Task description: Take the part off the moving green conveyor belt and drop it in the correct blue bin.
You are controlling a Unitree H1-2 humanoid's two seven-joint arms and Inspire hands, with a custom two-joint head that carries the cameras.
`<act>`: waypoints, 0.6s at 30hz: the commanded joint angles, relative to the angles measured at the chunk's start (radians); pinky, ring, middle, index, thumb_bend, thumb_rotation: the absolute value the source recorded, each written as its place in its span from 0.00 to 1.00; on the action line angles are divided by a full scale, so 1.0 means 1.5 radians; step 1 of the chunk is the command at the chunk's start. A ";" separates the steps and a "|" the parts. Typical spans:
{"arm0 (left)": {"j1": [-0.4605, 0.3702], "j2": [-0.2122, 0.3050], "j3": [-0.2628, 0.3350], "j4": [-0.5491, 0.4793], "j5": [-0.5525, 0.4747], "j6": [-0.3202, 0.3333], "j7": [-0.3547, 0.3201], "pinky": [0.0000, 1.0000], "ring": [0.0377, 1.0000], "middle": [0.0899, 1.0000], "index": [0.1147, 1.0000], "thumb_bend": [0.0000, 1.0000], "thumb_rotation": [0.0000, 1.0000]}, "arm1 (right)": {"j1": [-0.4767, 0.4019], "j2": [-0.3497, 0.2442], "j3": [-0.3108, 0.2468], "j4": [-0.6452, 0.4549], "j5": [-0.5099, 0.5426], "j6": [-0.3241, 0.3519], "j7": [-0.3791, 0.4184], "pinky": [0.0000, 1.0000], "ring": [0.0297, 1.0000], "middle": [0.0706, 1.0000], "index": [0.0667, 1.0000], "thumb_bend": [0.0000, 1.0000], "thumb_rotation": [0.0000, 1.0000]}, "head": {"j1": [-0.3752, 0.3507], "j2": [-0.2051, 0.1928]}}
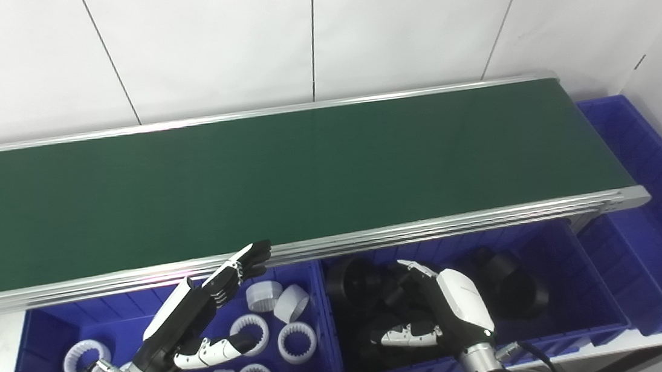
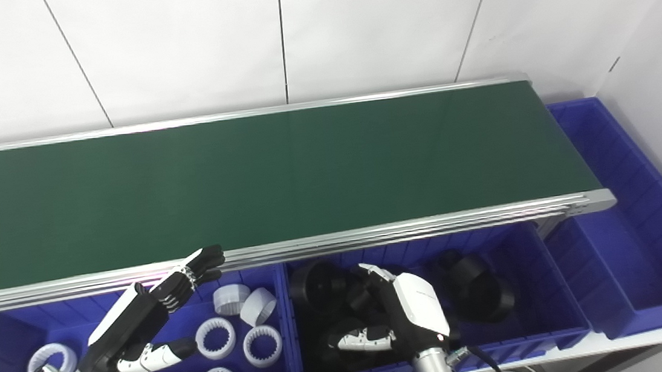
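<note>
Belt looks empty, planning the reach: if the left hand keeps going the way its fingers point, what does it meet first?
Probably the conveyor's near aluminium rail: the left hand points up at it, fingers nearly there; depth unclear.

Bright, even light, sharp focus; faint sheen on the belt, soft shadows.

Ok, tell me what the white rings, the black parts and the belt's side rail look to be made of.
White rings: likely moulded plastic, matte, evenly white, with fine inner teeth.
Black parts: probably plastic or rubber; dull black with little shine, and too dark to tell more.
Side rail: looks like aluminium, a brushed silver profile with long grooves and bright streaks.
</note>
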 commanded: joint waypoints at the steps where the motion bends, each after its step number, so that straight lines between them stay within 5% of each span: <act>1: -0.003 0.006 0.002 -0.021 -0.001 -0.020 0.007 0.91 0.95 0.96 0.93 0.41 0.61 | 0.000 -0.010 0.008 -0.046 0.014 -0.061 0.004 0.70 0.77 0.80 0.78 0.68 0.34 | 0.000 0.001; 5: 0.001 0.002 0.003 -0.012 0.009 -0.021 0.007 0.91 0.95 0.96 0.93 0.39 0.59 | 0.015 -0.016 0.015 -0.088 0.053 -0.102 0.017 0.71 0.78 0.81 0.78 0.60 0.41 | 0.007 -0.024; 6: 0.002 -0.001 0.004 -0.005 0.015 -0.021 0.007 0.91 0.95 0.96 0.93 0.39 0.59 | 0.020 -0.017 0.019 -0.092 0.069 -0.129 0.017 0.71 0.78 0.81 0.78 0.59 0.41 | 0.011 -0.056; 7: 0.003 -0.002 0.004 0.000 0.018 -0.021 0.007 0.90 0.94 0.96 0.93 0.39 0.58 | 0.023 -0.018 0.021 -0.094 0.079 -0.147 0.017 0.71 0.79 0.83 0.80 0.56 0.42 | 0.011 -0.056; 8: 0.005 -0.005 0.006 0.013 0.023 -0.021 0.004 0.89 0.94 0.96 0.93 0.39 0.57 | 0.029 -0.023 0.028 -0.098 0.101 -0.178 0.026 0.71 0.79 0.84 0.80 0.55 0.43 | 0.011 -0.098; 11: 0.008 -0.014 0.007 0.043 0.043 -0.022 0.004 0.88 0.93 0.95 0.92 0.39 0.51 | 0.038 -0.037 0.049 -0.090 0.153 -0.265 0.048 0.81 0.90 0.95 0.92 0.41 0.69 | 0.013 -0.141; 12: 0.008 -0.015 0.005 0.046 0.053 -0.022 0.009 0.86 0.93 0.95 0.92 0.39 0.50 | 0.039 -0.039 0.052 -0.087 0.165 -0.281 0.055 0.84 0.92 0.97 0.94 0.39 0.78 | 0.015 -0.147; 18: 0.010 -0.017 -0.009 0.037 0.090 -0.022 0.045 0.83 0.91 0.94 0.89 0.40 0.45 | 0.041 -0.044 0.055 -0.095 0.196 -0.314 0.098 0.89 0.95 0.99 0.95 0.39 0.91 | 0.024 -0.134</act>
